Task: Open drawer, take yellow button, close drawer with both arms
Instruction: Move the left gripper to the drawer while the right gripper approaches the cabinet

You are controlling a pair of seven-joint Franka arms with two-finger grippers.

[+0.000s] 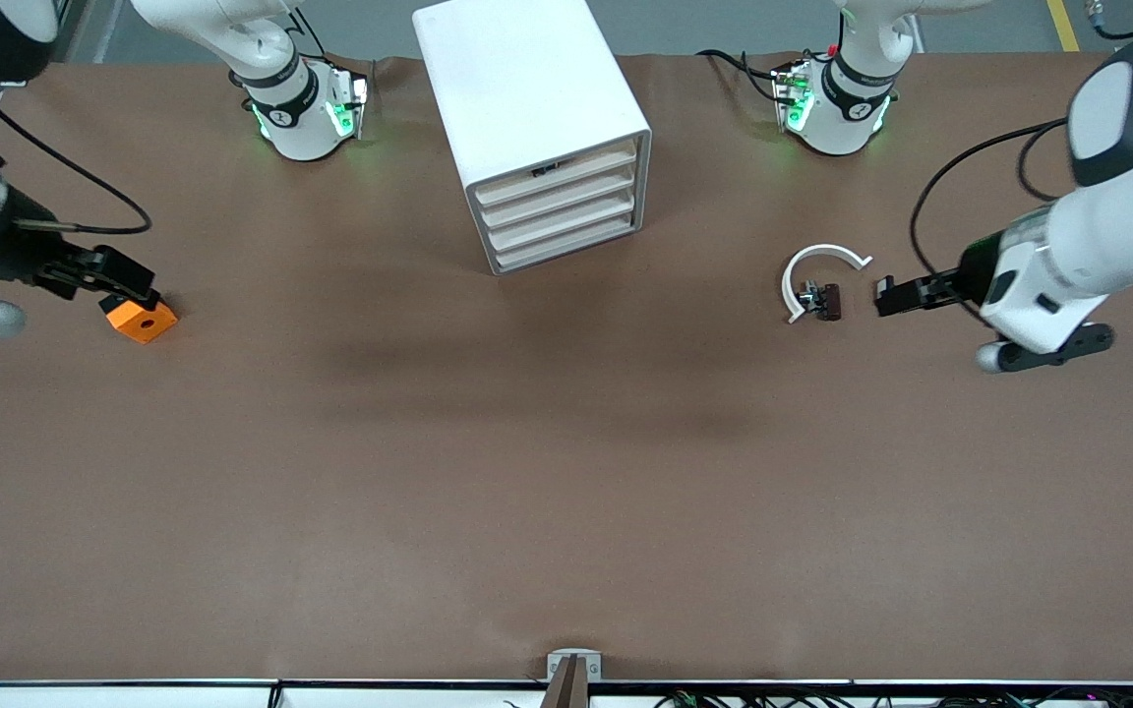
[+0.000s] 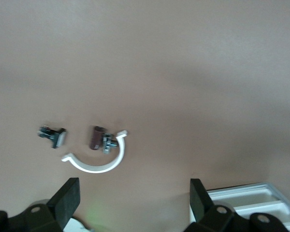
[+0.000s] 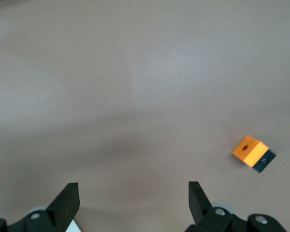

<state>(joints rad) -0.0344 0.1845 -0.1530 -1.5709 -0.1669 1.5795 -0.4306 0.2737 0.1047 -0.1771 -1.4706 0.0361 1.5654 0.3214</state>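
Surface [image 1: 566, 492]: brown, seen bare across the stretch nearest the front camera.
Orange block [image 1: 141, 319]: set on the surface toward the right arm's end, a dark hole shown in its upper face; in the right wrist view [image 3: 250, 153] it is seen well apart from the fingertips.
Right gripper [image 1: 129, 288]: held high above the surface near the orange block; its jaws are spread wide, nothing between them. The black fingers [image 3: 67, 202] are seen apart over bare surface.
Clips with white band [image 1: 819, 285]: a white curved band with small dark clips at its open side, lying toward the left arm's end; in the left wrist view [image 2: 100, 150] a second small clip [image 2: 54, 135] is seen apart from it.
Left gripper [image 1: 886, 293]: held high above the surface near the white band, not touching it; jaws spread wide and empty, fingers [image 2: 67, 198] apart.
Cabinet [image 1: 527, 98]: white box, farther from the front camera than block and band, between the two arm bases.
Drawer [image 1: 557, 176]: the top of four pale beige fronts; all four are shown pushed in, well apart from both jaws.
Button: cannot be made out; only a small dark mark [image 1: 549, 168] is seen at the top drawer's front edge.
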